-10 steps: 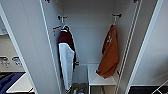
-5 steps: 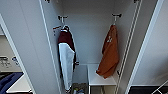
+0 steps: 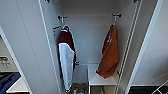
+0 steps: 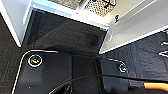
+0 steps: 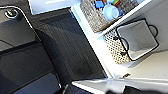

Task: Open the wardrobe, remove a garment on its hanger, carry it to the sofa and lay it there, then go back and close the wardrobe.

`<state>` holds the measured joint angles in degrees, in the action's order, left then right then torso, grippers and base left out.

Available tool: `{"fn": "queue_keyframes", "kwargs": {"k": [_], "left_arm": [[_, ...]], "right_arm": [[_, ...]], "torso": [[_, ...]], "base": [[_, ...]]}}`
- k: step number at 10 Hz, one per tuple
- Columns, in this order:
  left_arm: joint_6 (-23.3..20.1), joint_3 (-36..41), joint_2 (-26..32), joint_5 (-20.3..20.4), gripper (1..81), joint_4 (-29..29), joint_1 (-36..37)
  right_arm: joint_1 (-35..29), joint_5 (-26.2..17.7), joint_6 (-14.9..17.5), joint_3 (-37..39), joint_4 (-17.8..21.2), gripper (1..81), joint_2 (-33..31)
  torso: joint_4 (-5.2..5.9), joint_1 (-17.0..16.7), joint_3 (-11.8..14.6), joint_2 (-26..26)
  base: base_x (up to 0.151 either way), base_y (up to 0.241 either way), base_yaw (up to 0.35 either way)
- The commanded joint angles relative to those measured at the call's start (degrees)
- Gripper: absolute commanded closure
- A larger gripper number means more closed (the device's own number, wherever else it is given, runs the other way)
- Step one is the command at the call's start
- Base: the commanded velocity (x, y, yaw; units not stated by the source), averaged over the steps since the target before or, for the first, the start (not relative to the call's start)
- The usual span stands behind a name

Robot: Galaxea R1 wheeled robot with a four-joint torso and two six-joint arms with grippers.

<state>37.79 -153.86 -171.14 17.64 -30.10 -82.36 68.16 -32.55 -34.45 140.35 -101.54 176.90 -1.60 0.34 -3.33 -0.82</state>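
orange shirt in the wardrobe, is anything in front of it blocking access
Nothing visible does. The wardrobe doors stand open, and the orange shirt hangs alone on the right side; the maroon-and-white garment hangs apart on the left. A white shelf sits under it.

The wardrobe [image 3: 30,45] has smooth, matt white painted panels inside and out. The garment [image 3: 110,53] is soft orange cloth, hanging in loose folds; beside it the maroon garment [image 3: 65,53] is cloth too, with paler white sleeves. By the wardrobe's bottom edge, the floor [image 4: 65,32] is dark, rough-textured carpet. A woven basket [image 5: 96,17] looks coarse, and a white bin [image 5: 136,40] has a perforated side and dark metal-looking rim.
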Motion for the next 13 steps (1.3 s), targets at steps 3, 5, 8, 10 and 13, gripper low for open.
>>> {"fn": "queue_keyframes", "kwargs": {"k": [3, 5, 8, 10, 13], "left_arm": [[0.0, -0.3, 0.6, -1.7, 1.0, -0.9, 3.0], [0.0, -0.3, 0.6, -1.6, 1.0, -1.0, 3.2], [-0.1, 0.0, 0.5, -1.6, 1.0, -1.6, 2.9], [-0.1, 0.0, 0.5, -1.1, 1.0, -2.8, 2.7], [-0.1, 0.0, -0.1, -0.9, 1.0, -3.7, 2.6]], "right_arm": [[-12.5, -15.7, -0.4, -6.5, -6.1, 1.0, 2.2], [-15.1, -26.2, -11.2, -4.2, -6.1, 1.0, 3.5], [-17.7, -31.9, -20.1, 2.5, 1.0, 1.0, 3.9], [-18.1, -32.3, -24.4, 8.1, 4.7, 1.0, 3.7], [-16.2, -32.1, -25.1, 11.3, 6.5, 1.0, 2.1]], "torso": [[0.0, 0.0, 0.0, 0.0], [0.0, 0.0, 0.0, 0.0], [0.0, 0.0, 0.0, 0.0], [0.0, 0.0, 0.0, 0.0], [0.0, 0.0, 0.0, 0.0]], "base": [[0.0, 0.0, 0.0], [0.0, 0.0, 0.0], [0.0, 0.0, 0.0], [0.0, 0.0, 0.0], [0.0, 0.0, 0.0]]}}
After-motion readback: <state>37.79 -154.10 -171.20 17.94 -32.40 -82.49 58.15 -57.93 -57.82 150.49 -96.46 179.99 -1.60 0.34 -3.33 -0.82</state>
